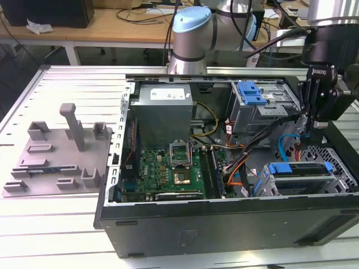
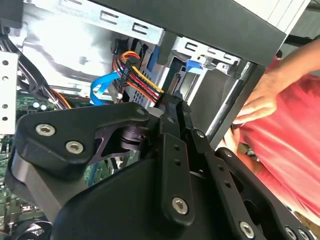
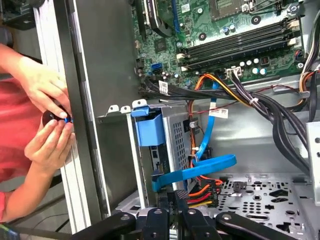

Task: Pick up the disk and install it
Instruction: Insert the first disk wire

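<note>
The gripper (image 1: 311,124), fingers closed on something thin, hangs among cables (image 3: 202,189) beside the disk (image 1: 297,168); any sideways move could snag them.

gripper (image 2: 176,106): black
computer case (image 1: 224,230): black
motherboard (image 1: 168,171): green
moulded tray (image 1: 56,162): grey
flat cable (image 3: 200,170): blue
wire bundle (image 2: 142,77): red, yellow, orange, black
sleeve (image 2: 295,135): red

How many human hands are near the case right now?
2. In the first wrist view, one hand and the other hand meet on a small dark object just outside the case wall. More could be hidden.
</note>
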